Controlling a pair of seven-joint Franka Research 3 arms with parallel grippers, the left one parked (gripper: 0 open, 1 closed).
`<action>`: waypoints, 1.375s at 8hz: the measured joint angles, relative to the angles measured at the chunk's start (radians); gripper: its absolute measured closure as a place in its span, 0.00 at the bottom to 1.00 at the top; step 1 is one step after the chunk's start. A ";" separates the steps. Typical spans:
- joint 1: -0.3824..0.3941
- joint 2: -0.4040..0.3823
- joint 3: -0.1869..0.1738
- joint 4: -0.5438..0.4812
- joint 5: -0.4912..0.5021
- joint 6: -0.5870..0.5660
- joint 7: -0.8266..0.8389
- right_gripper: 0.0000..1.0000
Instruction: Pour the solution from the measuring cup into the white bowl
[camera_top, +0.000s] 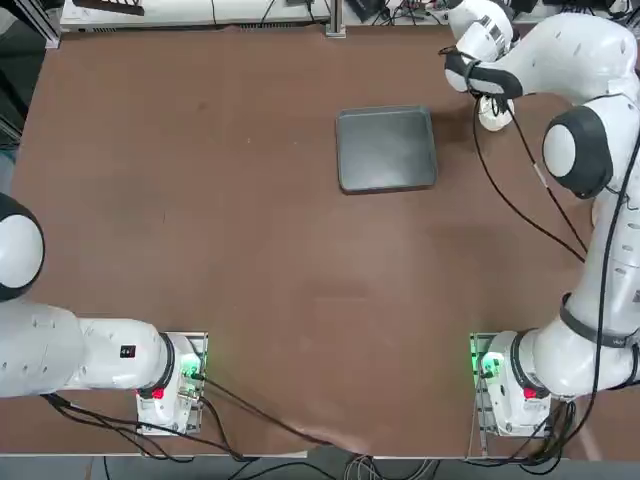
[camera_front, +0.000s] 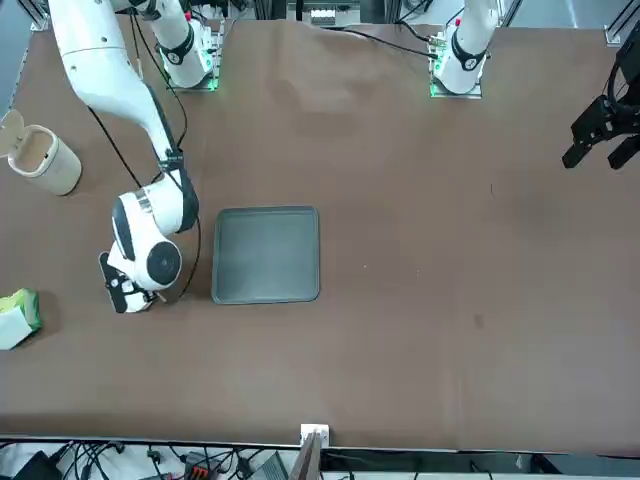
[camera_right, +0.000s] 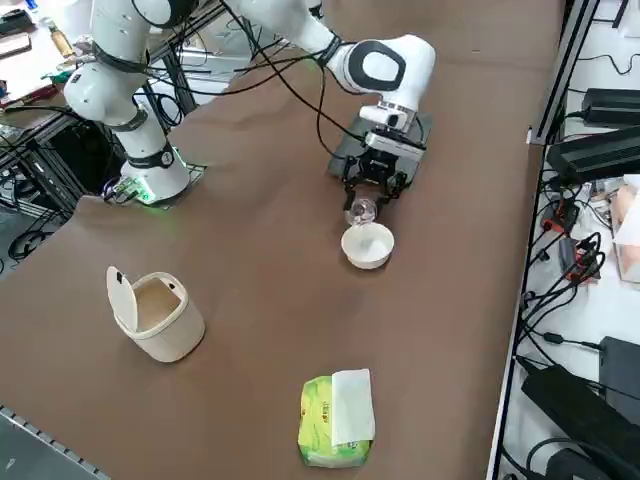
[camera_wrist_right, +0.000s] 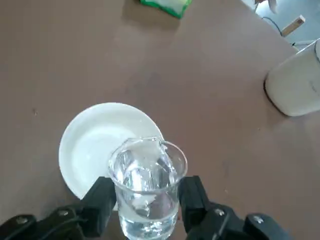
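The right gripper (camera_wrist_right: 150, 192) is clenched on a small, clear, colourless measuring cup (camera_wrist_right: 148, 187), one black finger on each side of its wall. Clear liquid shows inside the cup, and its round rim glints. How far the cup leans cannot be told.

In the right side view, the gripper points toward six o'clock, with the cup at its tip. The small, round white bowl (camera_right: 368, 246) lies at six o'clock from the cup, very near it. In the right wrist view, the cup's rim overlaps the bowl's edge; whether the two touch cannot be told. The inside of the bowl looks smooth and white.

A flat, grey rectangular tray (camera_top: 387, 150) with rounded corners lies at about one o'clock from the middle of the top view. In the right side view, part of it shows behind the gripper, at twelve o'clock from the bowl.

Also in that view, a large, off-white round vessel (camera_right: 172, 330) stands well apart from the bowl, toward eight o'clock, its lid (camera_right: 122, 299) raised at the vessel's ten o'clock side. A soft green, yellow and white packet (camera_right: 335, 420) lies on the brown tabletop (camera_right: 250, 290) at about six o'clock from the bowl, well apart from it.
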 joint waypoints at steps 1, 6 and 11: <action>-0.005 -0.006 0.000 0.004 0.015 0.000 -0.021 0.27; -0.019 -0.018 0.000 0.008 0.058 0.002 -0.092 0.27; -0.044 -0.018 0.000 0.025 0.061 0.004 -0.131 0.27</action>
